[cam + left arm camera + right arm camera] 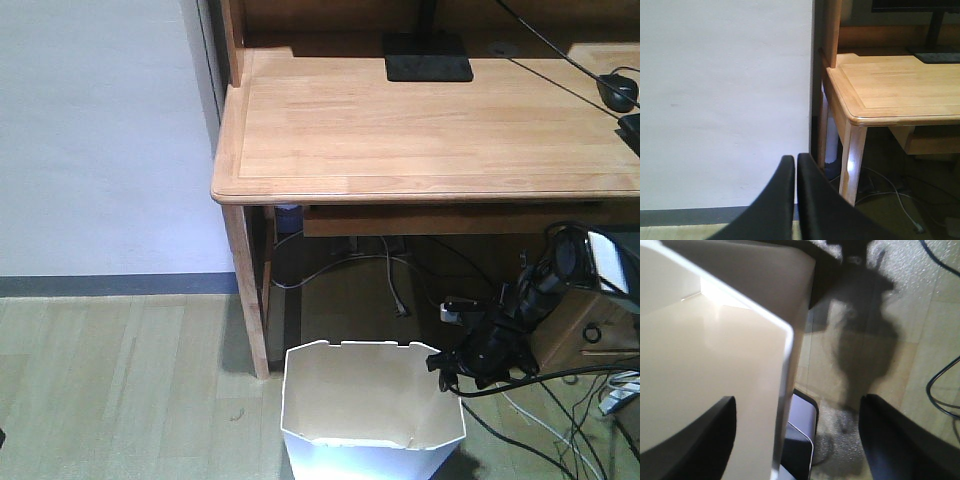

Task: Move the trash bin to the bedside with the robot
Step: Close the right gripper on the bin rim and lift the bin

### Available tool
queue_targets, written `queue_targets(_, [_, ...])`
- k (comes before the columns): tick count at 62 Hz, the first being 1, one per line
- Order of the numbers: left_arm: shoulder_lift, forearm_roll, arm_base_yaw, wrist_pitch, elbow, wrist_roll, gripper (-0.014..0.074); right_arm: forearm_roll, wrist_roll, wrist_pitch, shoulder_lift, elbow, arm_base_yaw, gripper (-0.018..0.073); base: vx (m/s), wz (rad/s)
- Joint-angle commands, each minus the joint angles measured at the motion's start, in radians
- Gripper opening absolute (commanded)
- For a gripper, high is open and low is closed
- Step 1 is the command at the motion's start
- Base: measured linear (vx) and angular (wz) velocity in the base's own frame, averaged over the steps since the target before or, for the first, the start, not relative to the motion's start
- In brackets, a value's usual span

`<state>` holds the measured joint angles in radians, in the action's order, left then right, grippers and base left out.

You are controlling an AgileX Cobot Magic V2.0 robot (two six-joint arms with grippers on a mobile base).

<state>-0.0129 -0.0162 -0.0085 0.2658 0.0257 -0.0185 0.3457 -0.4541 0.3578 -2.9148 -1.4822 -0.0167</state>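
The trash bin [368, 455] stands upright on the wood floor [120, 380], below the desk's [400, 130] front edge and just right of the front-left leg [250, 290]. The right hand [445, 368] sits at the bin's right rim. In the wrist view its fingers [690, 440] are spread apart, one inside the bin and one outside, with the thin wall between them. The left hand [796, 200] hangs in the air, its fingers together and holding nothing, facing the desk's front-left corner and a white wall [725, 100].

Even indoor light, dim under the light wooden desk [420, 130]. Right wrist view blurry, glare on the white thin-walled plastic bin [730, 340], hard shadow across the pale floor [930, 340].
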Motion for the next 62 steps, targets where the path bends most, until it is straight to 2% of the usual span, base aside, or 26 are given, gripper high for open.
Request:
queue_targets(1, [-0.012,-0.002,-0.006,-0.069,0.019,-0.004,-0.0006,0.019,-0.005,0.041,0.015,-0.051,-0.001,0.0503,0.0,0.0])
queue_targets(12, [-0.012,-0.002,-0.006,-0.069,0.019,-0.004,-0.0006,0.019,-0.006,0.104,-0.037,-0.13,-0.002,0.0474,0.0,0.0])
queue_targets(19, [-0.012,-0.002,-0.006,-0.069,0.019,-0.004,-0.0006,0.019,-0.006,0.145,-0.057,-0.165,-0.003,0.04,0.0,0.0])
queue_targets(25, [-0.012,-0.002,-0.006,-0.069,0.019,-0.004,-0.0006,0.029,-0.005,0.172,-0.069,-0.184,-0.003,0.0258,0.0,0.0])
queue_targets(34, [-0.012,-0.002,-0.006,-0.069,0.019,-0.004,-0.0006,0.03,-0.005,0.177,-0.07,-0.185,-0.003,-0.0008,0.0,0.0])
queue_targets(52, [-0.012,-0.002,-0.006,-0.069,0.019,-0.004,-0.0006,0.059,-0.015,0.175,-0.049,-0.184,-0.036,-0.0009,0.0,0.0])
queue_targets(57, [-0.012,-0.002,-0.006,-0.069,0.019,-0.004,-0.0006,0.101,-0.042,0.175,-0.03,-0.176,-0.057,-0.0009,0.0,0.0])
queue_targets(62, [-0.012,-0.002,-0.006,-0.069,0.019,-0.004,-0.0006,0.19,-0.137,0.151,-0.001,-0.136,-0.074,-0.0009,0.0,0.0])
